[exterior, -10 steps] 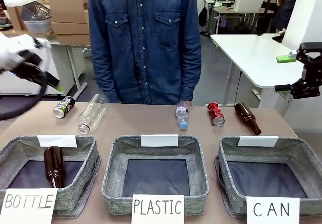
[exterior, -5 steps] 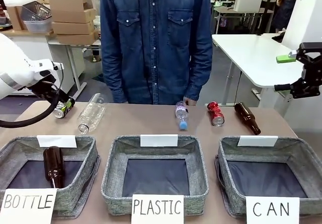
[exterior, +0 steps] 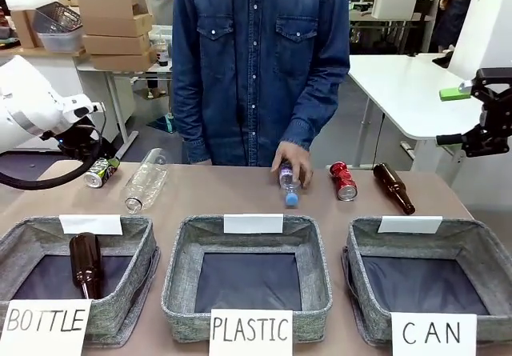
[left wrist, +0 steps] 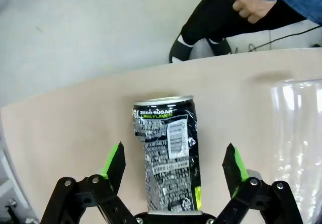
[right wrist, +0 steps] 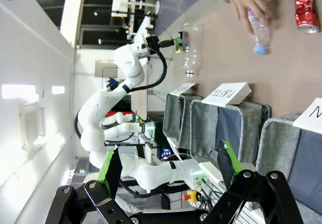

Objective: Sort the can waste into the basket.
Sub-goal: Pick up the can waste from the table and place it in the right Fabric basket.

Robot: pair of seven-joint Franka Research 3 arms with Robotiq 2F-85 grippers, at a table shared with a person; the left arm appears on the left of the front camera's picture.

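Cans lie well apart along the far edge of the bench [exterior: 240, 192] in the front view. The black can [exterior: 102, 171] is near the far left corner. The red can [exterior: 344, 181] is toward the far right, between a small plastic bottle [exterior: 290, 182] and a brown bottle [exterior: 394, 187]. The CAN basket [exterior: 480, 232] sits at the near right corner with nothing in it, so the black can has the whole bench to cross. The left arm [exterior: 36, 104] bends down over that can, probably because it is the one on its side. The right end effector [exterior: 450, 117] hangs raised off the right edge, fingers apart, seemingly parked clear of the work. A person's hand [exterior: 290, 162] rests on the plastic bottle.

In the left wrist view, the left end effector [left wrist: 174, 153] straddles the black can. Its green pads [left wrist: 114, 158] are spread on either side and touch nothing. They line up across the can's narrow width, which looks like preparation for closing.

In the right wrist view, that end effector's fingers stand apart around empty air, far from the red can.
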